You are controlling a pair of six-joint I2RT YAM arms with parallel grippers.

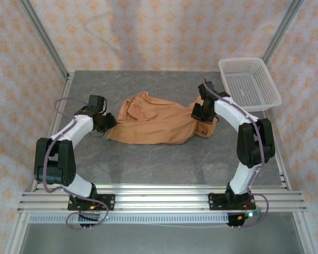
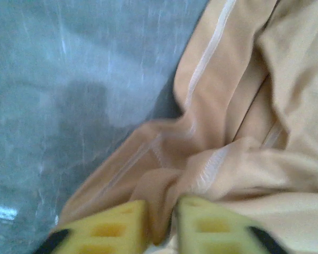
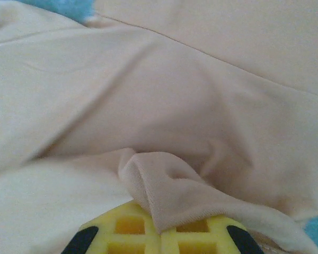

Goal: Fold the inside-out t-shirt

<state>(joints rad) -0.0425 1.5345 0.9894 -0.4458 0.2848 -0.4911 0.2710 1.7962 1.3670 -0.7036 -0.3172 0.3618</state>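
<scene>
The soft orange-tan cloth t-shirt lies bunched in the middle of the grey bench. The left claw and the right claw each pinch one end. Next it likely needs pulling flat.

Crumpled orange-tan t-shirt, seams outward, at centre of table

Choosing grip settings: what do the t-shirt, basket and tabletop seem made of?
The t-shirt: soft matte knit cloth, perhaps cotton; it drapes, wrinkles and shows stitched seams. The basket: probably white plastic; rigid moulded mesh. The tabletop: grey, mottled, slightly glossy, stone-like; could be laminate.
</scene>
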